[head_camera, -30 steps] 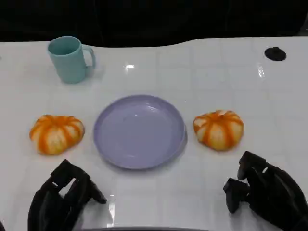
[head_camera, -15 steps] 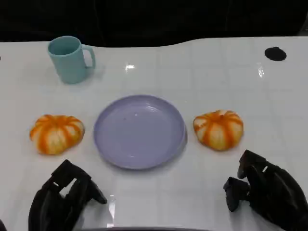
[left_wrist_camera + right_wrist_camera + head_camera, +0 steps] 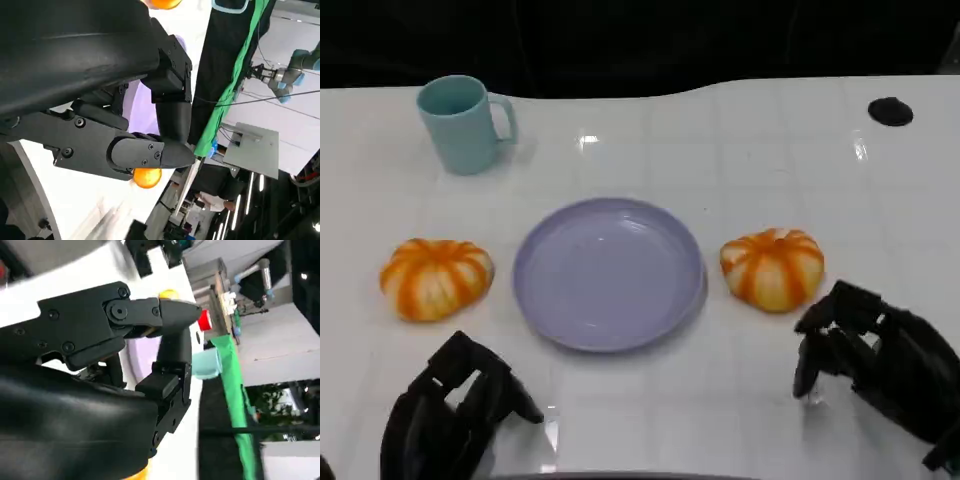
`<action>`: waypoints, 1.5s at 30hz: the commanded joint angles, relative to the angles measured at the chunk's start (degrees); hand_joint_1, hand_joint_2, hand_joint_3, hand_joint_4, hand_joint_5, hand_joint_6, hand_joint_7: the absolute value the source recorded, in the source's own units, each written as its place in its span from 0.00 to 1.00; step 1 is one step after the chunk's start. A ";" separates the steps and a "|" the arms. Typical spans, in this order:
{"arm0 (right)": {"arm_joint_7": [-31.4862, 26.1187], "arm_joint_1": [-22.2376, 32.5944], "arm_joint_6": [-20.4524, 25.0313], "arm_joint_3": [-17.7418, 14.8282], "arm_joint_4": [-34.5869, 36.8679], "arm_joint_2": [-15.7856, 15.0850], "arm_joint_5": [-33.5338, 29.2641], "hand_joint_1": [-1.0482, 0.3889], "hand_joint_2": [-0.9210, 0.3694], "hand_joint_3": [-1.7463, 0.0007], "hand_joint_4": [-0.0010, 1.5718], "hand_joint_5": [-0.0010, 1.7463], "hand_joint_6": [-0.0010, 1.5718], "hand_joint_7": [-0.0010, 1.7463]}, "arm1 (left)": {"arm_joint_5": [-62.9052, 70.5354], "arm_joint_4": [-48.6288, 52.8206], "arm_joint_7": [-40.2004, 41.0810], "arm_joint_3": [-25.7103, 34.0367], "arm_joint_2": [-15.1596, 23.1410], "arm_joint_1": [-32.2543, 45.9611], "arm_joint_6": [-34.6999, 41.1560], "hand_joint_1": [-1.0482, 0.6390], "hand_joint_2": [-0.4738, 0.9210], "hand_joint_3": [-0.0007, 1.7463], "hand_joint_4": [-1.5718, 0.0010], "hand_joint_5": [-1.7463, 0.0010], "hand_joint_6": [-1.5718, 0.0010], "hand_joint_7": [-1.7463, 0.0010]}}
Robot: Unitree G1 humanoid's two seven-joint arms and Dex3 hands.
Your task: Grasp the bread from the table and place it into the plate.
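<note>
Beside the plate (image 3: 609, 273), right hand (image 3: 880, 365) nears bread (image 3: 772, 267), seemingly empty.

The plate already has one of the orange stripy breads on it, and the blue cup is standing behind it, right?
Not quite. In the head view the plate has nothing on it. One bread lies on the table to its left and the other bread to its right, both beside the plate. The blue cup does stand behind, toward the far left.
</note>
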 commanded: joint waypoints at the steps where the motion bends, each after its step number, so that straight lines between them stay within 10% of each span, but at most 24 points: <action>1: -4.38 -1.04 -8.51 0.93 0.68 -3.55 -7.67 0.36 0.00 0.88 0.29 0.56 0.35 0.20 | 0.04 0.29 0.53 0.30 0.77 -0.41 -0.63 0.27 1.00 0.15 0.59 0.00 0.67 0.12; 8: -19.32 -2.54 -19.26 3.61 -1.29 -9.10 -25.78 0.35 0.00 0.93 0.32 0.15 0.33 0.01 | 0.03 -0.29 0.98 0.11 1.04 -0.49 0.89 0.27 1.00 0.14 0.59 0.00 0.67 0.12; 18: -40.11 -8.13 -26.94 10.06 2.45 -17.68 -48.89 0.37 0.01 0.99 0.19 0.03 0.20 0.00 | 0.15 0.37 1.15 0.16 0.99 -0.73 0.49 0.27 1.00 0.14 0.59 0.00 0.67 0.12; 31: -56.69 -15.60 -18.44 21.52 4.91 -22.59 -68.92 0.39 0.04 1.00 0.11 0.00 0.13 0.00 | -0.32 0.64 0.95 0.25 0.85 -1.03 0.96 0.28 1.00 0.14 0.59 0.00 0.66 0.14; 45: -67.05 -27.54 -11.66 34.29 21.88 -19.38 -75.67 0.41 0.08 1.00 0.12 0.00 0.16 0.00 | -0.22 0.57 0.37 0.06 0.86 -0.76 0.37 0.28 1.00 0.14 0.60 0.00 0.67 0.13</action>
